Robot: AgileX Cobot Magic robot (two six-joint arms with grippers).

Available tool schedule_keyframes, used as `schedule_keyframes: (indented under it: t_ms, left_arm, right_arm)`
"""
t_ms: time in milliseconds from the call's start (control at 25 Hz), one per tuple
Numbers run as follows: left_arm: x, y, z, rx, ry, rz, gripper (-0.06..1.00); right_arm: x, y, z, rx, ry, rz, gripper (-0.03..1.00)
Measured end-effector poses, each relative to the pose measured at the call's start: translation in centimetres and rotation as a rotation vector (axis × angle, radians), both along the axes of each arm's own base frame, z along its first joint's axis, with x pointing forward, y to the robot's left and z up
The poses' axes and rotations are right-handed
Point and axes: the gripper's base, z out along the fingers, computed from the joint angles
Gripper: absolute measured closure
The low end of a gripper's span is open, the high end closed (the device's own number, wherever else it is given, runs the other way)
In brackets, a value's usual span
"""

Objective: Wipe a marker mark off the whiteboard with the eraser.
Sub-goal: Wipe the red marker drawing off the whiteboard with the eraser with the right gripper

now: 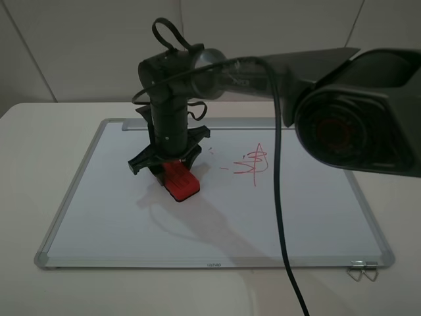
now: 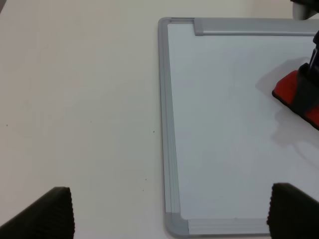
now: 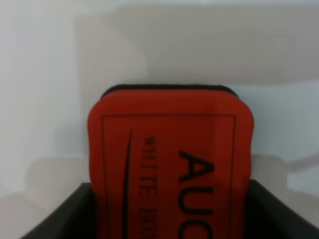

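Note:
The whiteboard [image 1: 118,224] lies flat on the table, and the left wrist view shows its corner [image 2: 224,149]. My right gripper [image 1: 172,166] reaches across to the board's left-middle and is shut on the red eraser [image 1: 181,182], which rests on the board. Up close, the eraser's lettered top [image 3: 169,159] sits between the dark fingers [image 3: 60,216]. A marker mark of stacked strokes shows. It is to the right, a red scribble [image 1: 253,161] with a pointed peak and loops. My left gripper [image 2: 174,214] hangs open over the board's edge, off to the side of the eraser [image 2: 294,94].
A black cable [image 1: 281,197] hangs across the board's right half. The right arm's bulky housing [image 1: 355,118] blocks the far right. A wire clip [image 1: 362,270] lies at the board's front right corner. A metal strip [image 1: 131,124] runs along the far edge. White table [image 1: 33,164] surrounds the board.

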Motion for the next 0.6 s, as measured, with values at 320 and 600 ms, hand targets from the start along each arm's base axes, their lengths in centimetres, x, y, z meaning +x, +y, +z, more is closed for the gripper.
schedule_keyframes:
  t_ms: [320, 600]
  left_arm:
    - [0.0, 0.0, 0.0, 0.0, 0.0, 0.0, 0.17]
    - [0.0, 0.0, 0.0, 0.0, 0.0, 0.0, 0.17]
  right_arm:
    - [3.8, -4.8, 0.0, -0.02, 0.011, -0.098, 0.46]
    - [5.8, -7.6, 0.0, -0.025, 0.01, -0.139, 0.46]
